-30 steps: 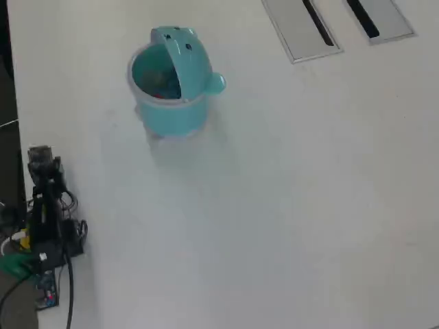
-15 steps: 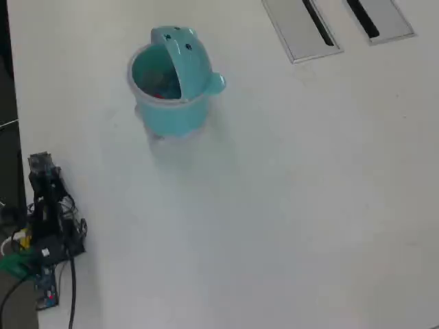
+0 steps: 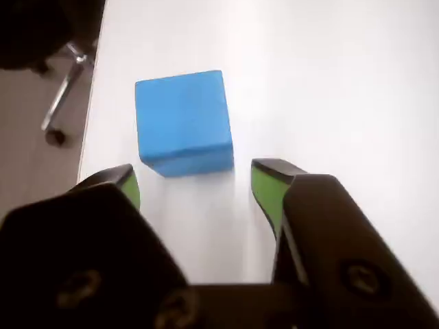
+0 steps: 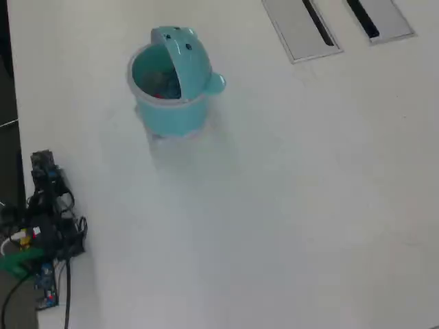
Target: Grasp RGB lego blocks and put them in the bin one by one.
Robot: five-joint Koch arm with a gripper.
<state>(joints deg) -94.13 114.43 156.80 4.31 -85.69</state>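
Floor strip, wrist view far left: brown floor and a metal chair leg with caster (image 3: 63, 96); the white table's edge runs just left of the block, so the block lies close to the drop.
Arm, overhead view far left: the black Koch hobby arm (image 4: 46, 205) is folded over the left border of the white tabletop (image 4: 288, 205), placing its wrist camera low above the block.
Blue block: 1 small blue plastic cube (image 3: 183, 122) rests flat on the table, ahead of the fingertips and touching neither; the arm hides it in the overhead view.
Gripper: the black 2-jaw gripper with green pads (image 3: 199, 188) stands about half open, its gap slightly broader than the cube, presumably so both jaws can pass its side faces.
Alignment: the cube sits roughly centred on the gap, a little toward the left jaw in the wrist view.
Bin: the light turquoise round plastic bucket with eared animal-face lid (image 4: 171, 86) stands upright, well apart from the arm; the lid is tipped back, leaving the mouth clear for drops from above.
Bin contents: a reddish patch shows inside; too blurred to identify.
Slotted plates: 2 grey rectangular plates (image 4: 302, 27) at the top right, away from the work.
Step in hand, judged: advance, then close on the blue cube.
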